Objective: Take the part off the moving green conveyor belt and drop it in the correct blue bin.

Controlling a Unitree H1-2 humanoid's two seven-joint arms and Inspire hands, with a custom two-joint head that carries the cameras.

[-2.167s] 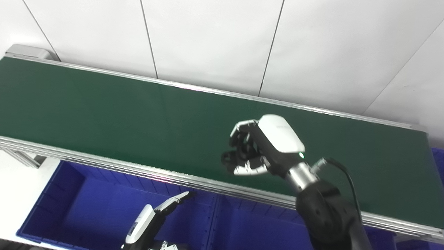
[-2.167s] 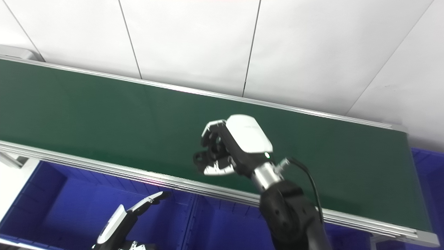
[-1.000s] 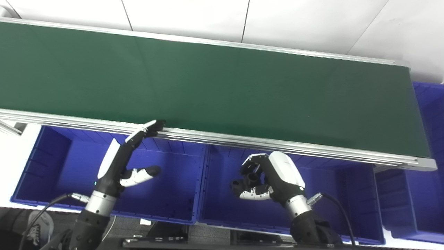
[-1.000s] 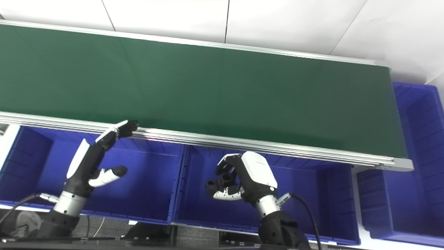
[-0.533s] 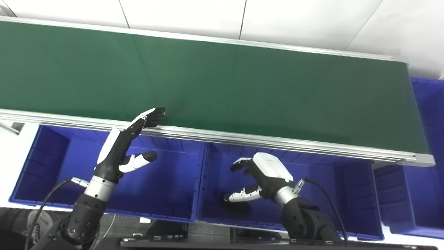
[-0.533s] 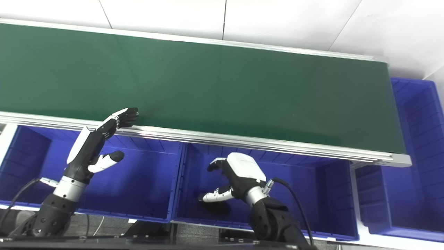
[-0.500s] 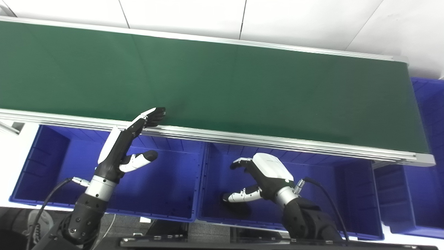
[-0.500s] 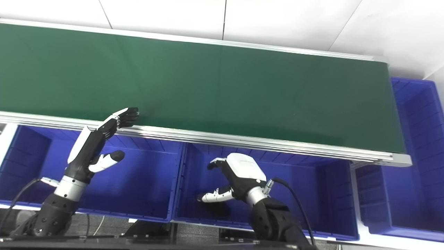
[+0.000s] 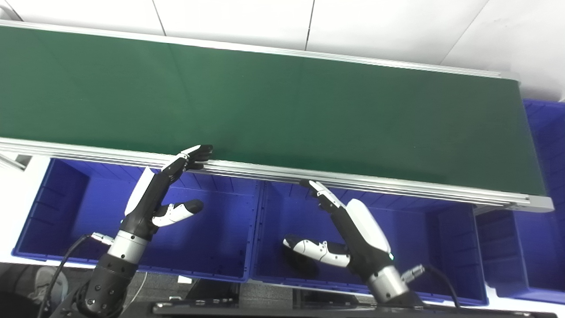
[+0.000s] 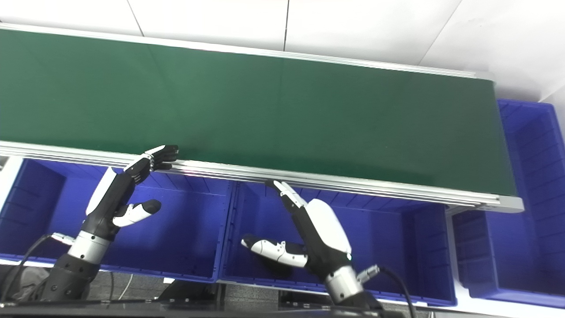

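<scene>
- Since half a second ago my right hand [image 9: 353,232] has gone from a loose curl to fully splayed, fingers reaching up toward the belt rail and thumb stretched left; a second ago it was closed on a dark part over this same bin.
- Nearest me, lower centre of the frame, that right hand is spread wide and holds nothing, hovering over the middle blue bin [image 9: 446,260].
- Under its thumb, on the bin floor, I see a dark blob, the part [image 9: 304,267]; some of it may be thumb shadow, so I can't be sure of its outline.
- My judgement: it is small, rigid and light, probably moulded plastic or metal, not fragile; the hand closing round its body would be how to take hold if I had to re-pick it.
- Its long axis and which way it points I cannot tell; too dark and half hidden.
- Lower left, my left hand [image 9: 154,201] is also open and empty, fingers straight up to the rail, thumb out to the right, above the left blue bin [image 9: 53,212].
- At the right edge a third blue bin [image 9: 543,185] is partly in frame.
- Farthest, across the upper half, the green conveyor belt [image 9: 265,101] carries nothing visible, with white wall panels [image 9: 379,26] behind.
- I judge the drop done.
</scene>
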